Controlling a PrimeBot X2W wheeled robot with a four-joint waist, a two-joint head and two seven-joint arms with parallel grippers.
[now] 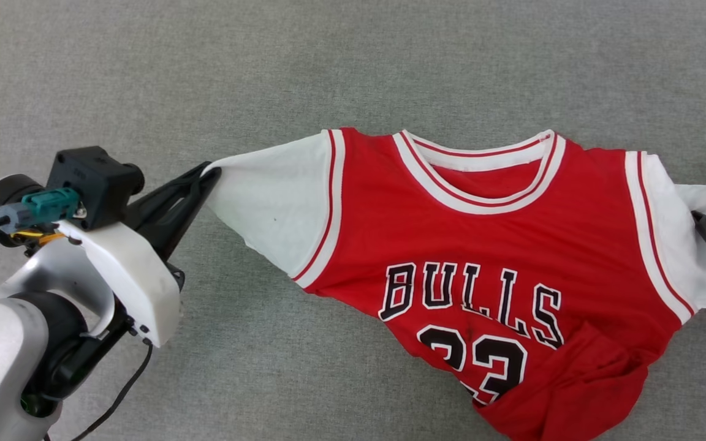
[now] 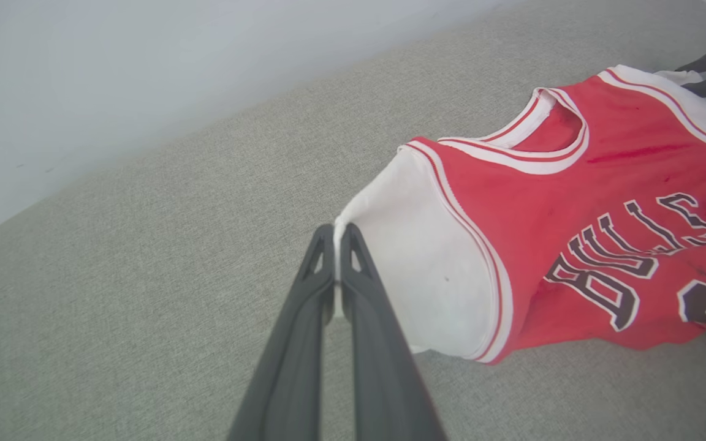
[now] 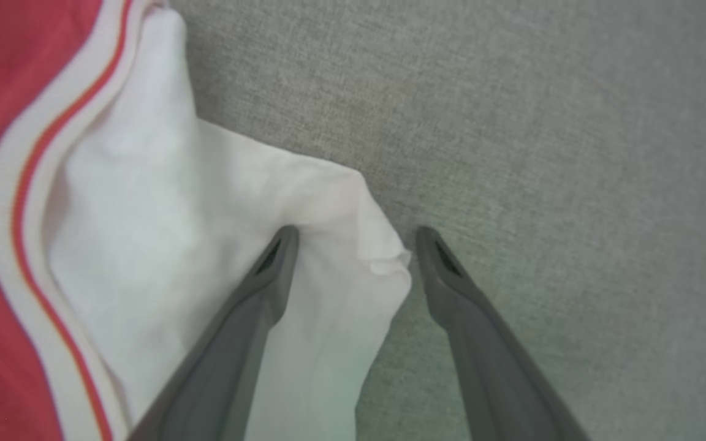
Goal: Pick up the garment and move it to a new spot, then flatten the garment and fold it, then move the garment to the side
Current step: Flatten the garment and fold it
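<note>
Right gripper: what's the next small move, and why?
Probably close the right gripper on the right sleeve. Its jaws stand open with the sleeve's end corner between them, while the left gripper is shut on the left sleeve tip. With both sleeves pinched, the garment could be pulled flat; its hem looks bunched.

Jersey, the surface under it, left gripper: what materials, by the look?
Garment: thin knit, likely synthetic; it drapes and bunches at the hem. Grey surface: matte woven cloth, weave visible. Left gripper: matte dark plastic, probably; moulded cut-outs near the tips.
</note>
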